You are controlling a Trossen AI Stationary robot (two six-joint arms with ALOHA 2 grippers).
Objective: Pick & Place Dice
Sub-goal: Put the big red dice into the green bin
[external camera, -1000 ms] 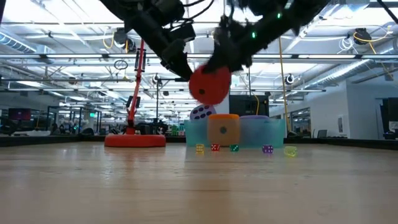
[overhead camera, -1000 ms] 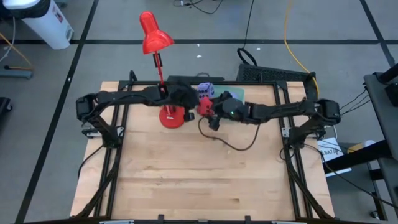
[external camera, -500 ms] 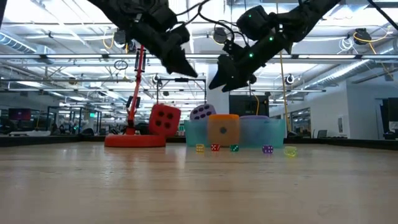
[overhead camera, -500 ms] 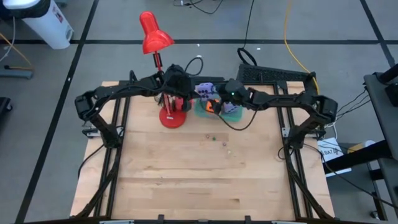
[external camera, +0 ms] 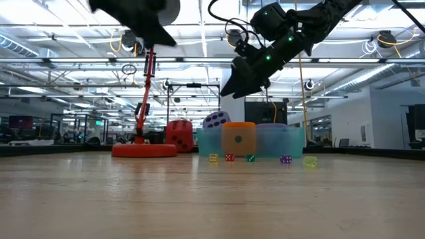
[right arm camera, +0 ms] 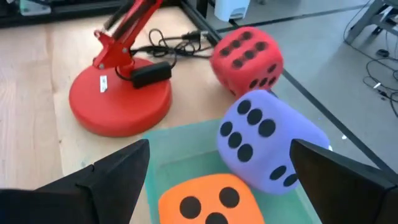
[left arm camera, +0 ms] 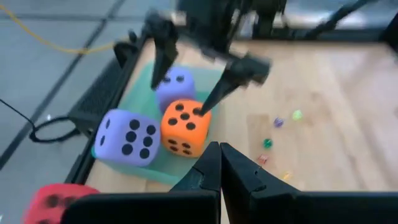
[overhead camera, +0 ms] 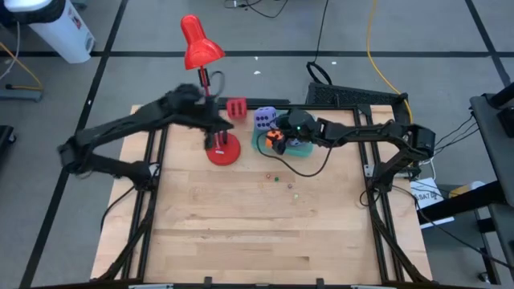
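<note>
I see my right end effector (external camera: 240,83) released above the orange die (overhead camera: 275,137); my left end effector (left arm camera: 219,163) is clenched, red die (overhead camera: 236,108) beside it.

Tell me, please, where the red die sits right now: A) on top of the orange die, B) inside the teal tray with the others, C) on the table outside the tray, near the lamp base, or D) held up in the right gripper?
C: the red die rests on the wood beside the red lamp base, outside the teal tray, while the right gripper hangs open and empty above the tray.
</note>
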